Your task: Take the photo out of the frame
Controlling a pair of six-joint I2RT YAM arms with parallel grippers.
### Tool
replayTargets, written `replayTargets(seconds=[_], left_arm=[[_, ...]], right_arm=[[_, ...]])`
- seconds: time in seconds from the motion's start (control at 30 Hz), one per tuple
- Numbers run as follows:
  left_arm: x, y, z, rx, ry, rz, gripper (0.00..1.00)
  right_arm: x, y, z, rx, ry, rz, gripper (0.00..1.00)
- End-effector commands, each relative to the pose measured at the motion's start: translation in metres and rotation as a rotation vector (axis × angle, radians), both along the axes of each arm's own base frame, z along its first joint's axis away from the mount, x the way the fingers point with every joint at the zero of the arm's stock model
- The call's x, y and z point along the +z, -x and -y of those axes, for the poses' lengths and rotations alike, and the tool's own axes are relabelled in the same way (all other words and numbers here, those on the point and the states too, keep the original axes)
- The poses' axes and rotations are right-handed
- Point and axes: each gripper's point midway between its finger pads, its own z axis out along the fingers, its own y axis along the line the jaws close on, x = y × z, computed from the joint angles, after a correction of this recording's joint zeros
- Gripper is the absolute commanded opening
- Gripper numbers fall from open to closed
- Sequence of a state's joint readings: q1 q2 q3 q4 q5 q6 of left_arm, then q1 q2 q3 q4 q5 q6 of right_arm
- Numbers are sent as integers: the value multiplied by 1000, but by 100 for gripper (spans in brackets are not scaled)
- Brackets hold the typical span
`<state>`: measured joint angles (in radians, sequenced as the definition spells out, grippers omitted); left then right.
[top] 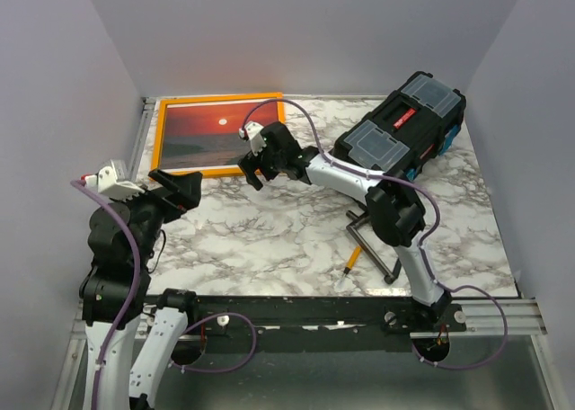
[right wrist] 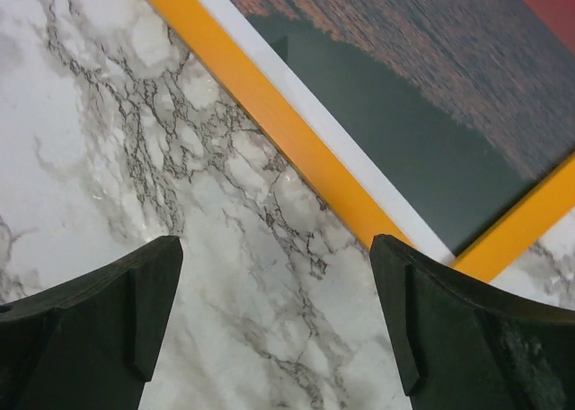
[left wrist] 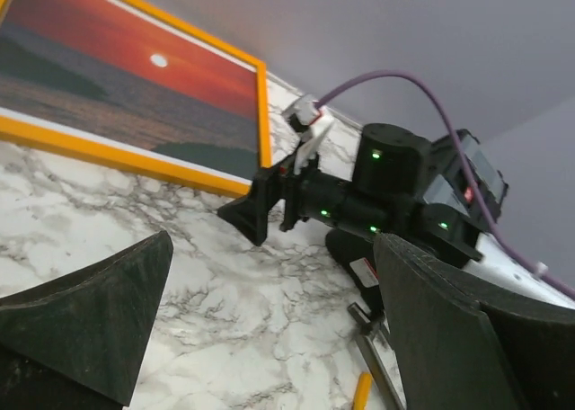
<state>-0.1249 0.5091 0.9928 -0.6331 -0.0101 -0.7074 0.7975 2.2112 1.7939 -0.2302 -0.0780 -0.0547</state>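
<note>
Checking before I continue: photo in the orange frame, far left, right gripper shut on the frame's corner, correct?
No. The right gripper is open and empty, short of the frame's corner; the right wrist view shows it. The photo is in the frame, far left.

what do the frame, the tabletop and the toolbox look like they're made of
The frame: smooth, even orange, matte; painted wood or plastic, can't tell which.
The tabletop: grey-veined marble pattern, slight sheen; possibly laminate rather than stone.
The toolbox: likely black moulded plastic, with clear-lidded compartments.
</note>
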Motion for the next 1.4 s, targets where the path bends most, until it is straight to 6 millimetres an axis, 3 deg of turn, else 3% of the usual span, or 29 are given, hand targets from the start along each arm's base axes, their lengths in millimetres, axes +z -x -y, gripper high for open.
replayTargets(seconds=[0.0, 0.17, 0.37, 0.63, 0.8, 0.9, 1.0, 1.1, 1.37], left_arm=[[0, 14, 24, -164, -32, 32, 99], [-6, 19, 23, -179, -82, 2, 99], [-8, 21, 26, -195, -75, 5, 99], [-19, 16, 30, -207, -49, -29, 99], [-33, 13, 6, -47, -20, -110, 98], [-55, 8, -16, 131, 54, -228, 99], [-91, 4, -23, 250, 149, -388, 99], [-122, -1, -14, 277, 239, -504, 99], [-190, -18, 10, 308, 484, -676, 99]], right_arm=[[-8, -7, -26, 247, 23, 164, 92], [-35, -18, -41, 334, 96, 146, 77], [-58, -34, -40, 319, 168, 181, 68], [-84, -26, -38, 329, 287, 243, 38], [-92, -14, -35, 343, 335, 249, 18], [-81, 5, -37, 366, 331, 245, 10], [-68, 28, -37, 377, 276, 200, 6], [-52, 50, -34, 383, 214, 139, 1], [-5, 114, -23, 379, -19, -52, 1]])
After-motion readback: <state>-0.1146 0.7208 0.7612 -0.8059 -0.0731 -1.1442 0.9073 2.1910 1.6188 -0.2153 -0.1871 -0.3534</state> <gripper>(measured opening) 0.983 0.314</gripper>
